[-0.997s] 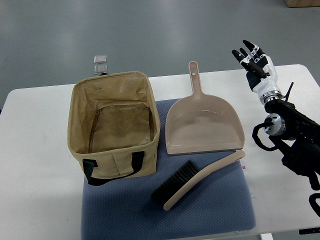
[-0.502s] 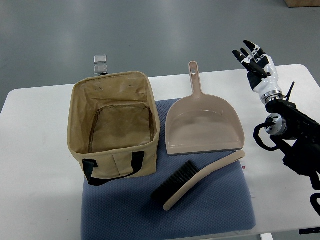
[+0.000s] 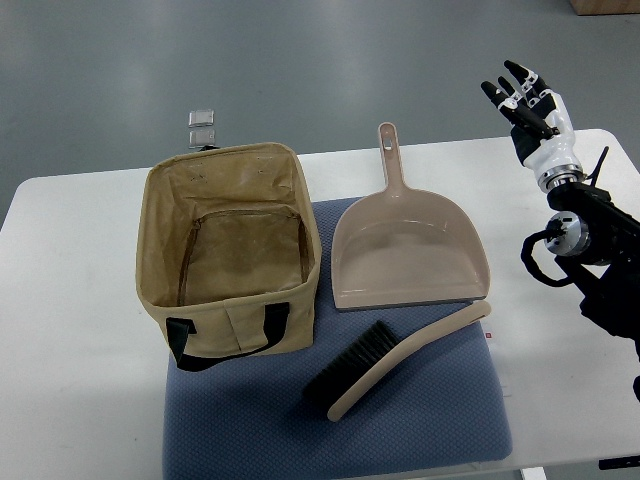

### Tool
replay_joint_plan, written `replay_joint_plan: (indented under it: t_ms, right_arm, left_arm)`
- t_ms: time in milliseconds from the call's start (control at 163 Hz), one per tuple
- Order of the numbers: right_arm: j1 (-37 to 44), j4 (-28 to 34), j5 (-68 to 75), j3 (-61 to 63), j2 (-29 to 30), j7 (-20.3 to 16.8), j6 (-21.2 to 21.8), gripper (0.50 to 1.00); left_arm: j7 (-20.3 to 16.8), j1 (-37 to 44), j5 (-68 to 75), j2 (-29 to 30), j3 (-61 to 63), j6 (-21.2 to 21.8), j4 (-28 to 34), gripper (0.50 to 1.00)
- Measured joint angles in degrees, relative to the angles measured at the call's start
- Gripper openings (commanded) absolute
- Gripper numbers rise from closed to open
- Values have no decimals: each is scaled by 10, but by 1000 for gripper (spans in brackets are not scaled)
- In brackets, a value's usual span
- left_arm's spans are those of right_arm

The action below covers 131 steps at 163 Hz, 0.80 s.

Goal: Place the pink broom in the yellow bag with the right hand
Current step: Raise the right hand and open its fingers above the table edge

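Observation:
The pink broom (image 3: 400, 357) lies on the blue mat (image 3: 420, 420), black bristles to the left, handle pointing up to the right. The yellow bag (image 3: 228, 250) stands open on the mat's left part, with nothing inside. My right hand (image 3: 530, 105) hovers over the table's far right corner, fingers spread, holding nothing. It is well away from the broom, up and to the right of it. The left arm does not show.
A pink dustpan (image 3: 408, 245) lies between the bag and my right arm, handle pointing away. Two small clear squares (image 3: 201, 125) lie on the floor beyond the white table (image 3: 70, 330). The table's right edge runs under my forearm.
My right hand has risen and shifted to the right, farther from the broom. Broom, bag and dustpan have not moved.

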Motion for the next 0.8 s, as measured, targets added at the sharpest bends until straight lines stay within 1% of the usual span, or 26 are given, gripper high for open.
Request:
replay_joint_plan:
  t_ms: [385,801]
  right_arm:
    - [19,-1,-3,-18,-15,0,-12,930]
    - [98,3,-18,-219,-130,1,-22,930]
  left_arm:
    - [0,0,0,0,0,0,1,1000]
    - [0,0,0,0,0,0,1,1000]
